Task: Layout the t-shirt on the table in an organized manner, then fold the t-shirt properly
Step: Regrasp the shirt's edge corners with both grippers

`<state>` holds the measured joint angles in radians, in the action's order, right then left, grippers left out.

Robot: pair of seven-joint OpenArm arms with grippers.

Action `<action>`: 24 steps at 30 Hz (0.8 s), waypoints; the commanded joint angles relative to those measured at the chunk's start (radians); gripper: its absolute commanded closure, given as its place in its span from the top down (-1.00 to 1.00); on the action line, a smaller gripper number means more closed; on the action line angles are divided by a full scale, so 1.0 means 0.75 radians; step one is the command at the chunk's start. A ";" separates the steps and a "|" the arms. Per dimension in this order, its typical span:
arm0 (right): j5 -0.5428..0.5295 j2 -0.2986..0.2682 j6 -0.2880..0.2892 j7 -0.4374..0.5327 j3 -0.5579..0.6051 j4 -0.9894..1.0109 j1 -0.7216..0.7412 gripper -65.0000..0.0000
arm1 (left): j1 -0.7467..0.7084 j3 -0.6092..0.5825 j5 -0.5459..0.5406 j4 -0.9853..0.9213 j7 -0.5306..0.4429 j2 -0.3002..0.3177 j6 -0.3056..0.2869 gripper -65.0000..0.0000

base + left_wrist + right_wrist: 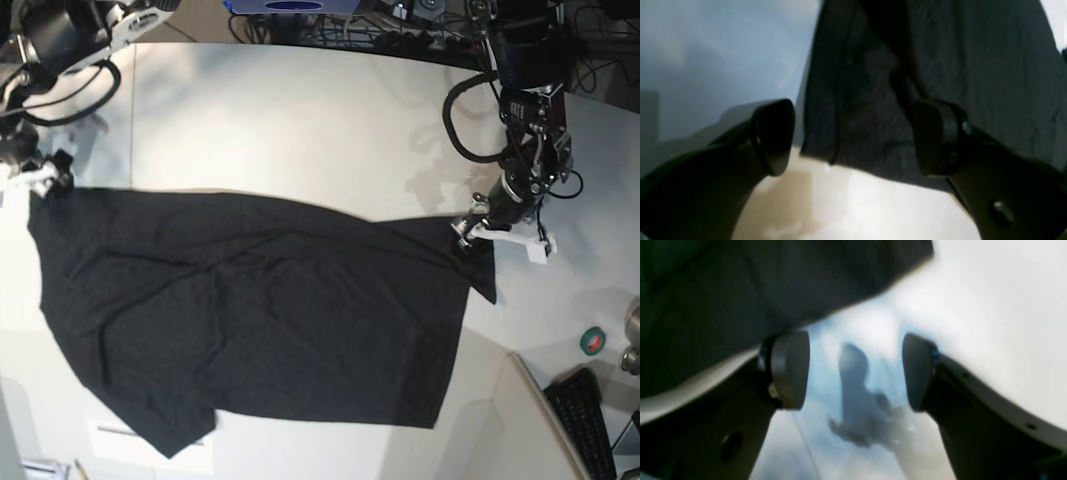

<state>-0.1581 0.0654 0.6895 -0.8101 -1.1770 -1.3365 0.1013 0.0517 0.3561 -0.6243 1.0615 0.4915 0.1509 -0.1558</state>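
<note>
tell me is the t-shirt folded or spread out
Spread out: the t-shirt lies mostly flat across the table, no folds made yet.

Looks like a robotics lab or workshop. Wide off-white bench [300, 120] flanked by two black robot arms, one at the far left edge [55, 40], another at the right [525, 110]. Tangled black cables [400, 35] along the back edge, a keyboard [590, 420] and a green tape roll [593, 342] at one corner.
</note>
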 commanded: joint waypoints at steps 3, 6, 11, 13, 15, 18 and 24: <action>-0.017 -0.045 -0.055 0.095 -0.013 0.093 0.054 0.20 | 0.012 -0.056 -0.007 -0.017 0.035 0.009 0.014 0.51; -0.019 -0.058 -0.147 0.150 -0.052 0.228 0.107 0.20 | 0.008 -0.058 -0.007 -0.013 0.033 0.011 0.014 0.11; -0.019 -0.058 -0.221 0.251 -0.115 0.322 0.134 0.20 | 0.006 -0.058 -0.007 -0.009 0.033 0.029 0.014 -0.29; -0.019 -0.068 -0.223 0.289 -0.099 0.361 0.136 0.20 | 0.004 -0.058 -0.007 -0.009 0.033 0.045 0.014 -0.39; -0.019 -0.094 -0.225 0.314 -0.101 0.429 0.146 0.20 | 0.004 -0.058 -0.007 -0.009 0.035 0.047 0.014 -0.55; -0.015 -0.166 -0.225 0.361 -0.101 0.586 0.175 0.20 | 0.010 -0.069 -0.007 -0.009 0.037 0.074 0.014 -0.89; -0.015 -0.248 -0.215 0.351 -0.097 0.686 0.173 -1.00 | 0.000 -0.134 0.001 0.079 0.041 0.137 0.014 -1.00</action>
<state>-0.1879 -0.1036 0.5354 -0.5304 -1.2530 -0.8150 0.2161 0.0338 0.2527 -0.6132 1.0996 0.5434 0.2405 -0.1341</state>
